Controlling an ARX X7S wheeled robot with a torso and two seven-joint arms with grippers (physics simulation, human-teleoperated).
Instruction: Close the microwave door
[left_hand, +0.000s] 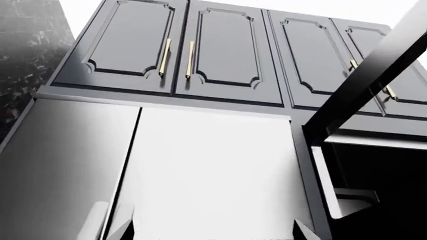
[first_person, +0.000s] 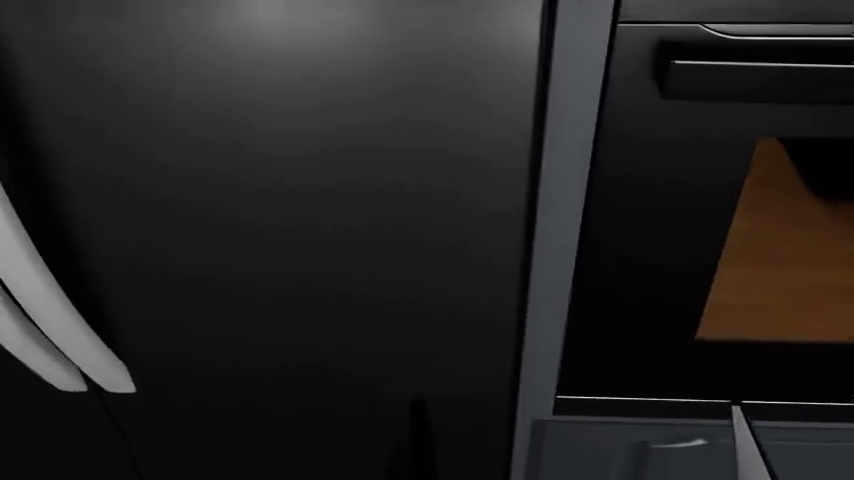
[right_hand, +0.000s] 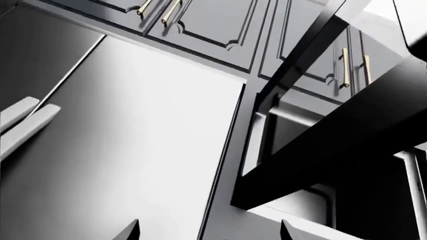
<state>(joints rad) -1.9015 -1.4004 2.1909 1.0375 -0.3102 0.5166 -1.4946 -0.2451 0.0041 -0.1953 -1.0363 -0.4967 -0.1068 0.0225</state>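
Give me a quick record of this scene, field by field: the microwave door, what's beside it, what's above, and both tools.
door: open, swung out from the microwave
microwave: cavity exposed, set below the cabinets
fridge: beside the microwave, pale handles
cabinets: above, shut, gold handles
left tool: only fingertips show, spread, holding nothing
right tool: only fingertips show, spread, holding nothing
contact with door: none visible

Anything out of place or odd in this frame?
Only the microwave door: it stands swung open, jutting out from the cabinet wall beside the fridge. Nothing looks spilled, askew or damaged; both hands are empty.
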